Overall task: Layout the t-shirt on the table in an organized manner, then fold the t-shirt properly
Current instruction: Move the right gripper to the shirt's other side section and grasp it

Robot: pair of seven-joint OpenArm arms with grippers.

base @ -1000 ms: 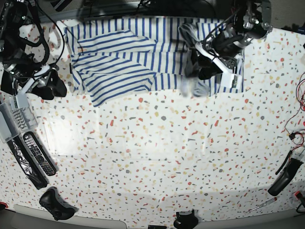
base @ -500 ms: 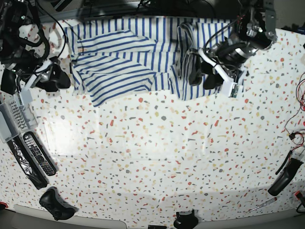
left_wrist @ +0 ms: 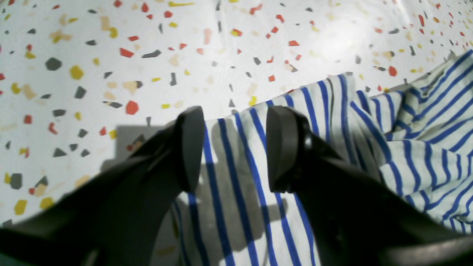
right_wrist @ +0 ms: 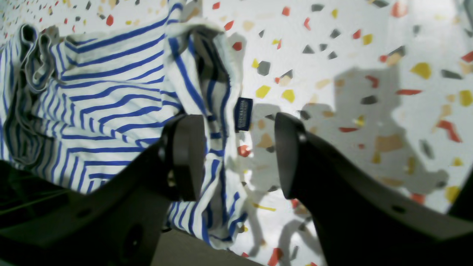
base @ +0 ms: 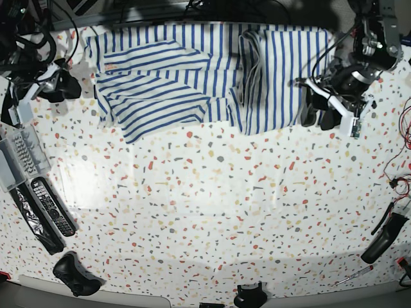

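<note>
White blue-striped cloth t-shirt [base: 212, 77] lies on the speckled white terrazzo table [base: 212, 212], both sides folded inward. Left gripper [left_wrist: 234, 147] released, empty, over the shirt's edge; right gripper [right_wrist: 240, 155] released, raised clear of the opposite hem. Judged mid-fold: next, regrasp for the crosswise fold.

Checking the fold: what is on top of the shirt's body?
On the t-shirt, folded side panels lie over the body at the base view's left and right. Both grippers are off the cloth. What lies under the flaps is covered.

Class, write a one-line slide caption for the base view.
Striped t-shirt partly folded on speckled table, both arms off it.
</note>
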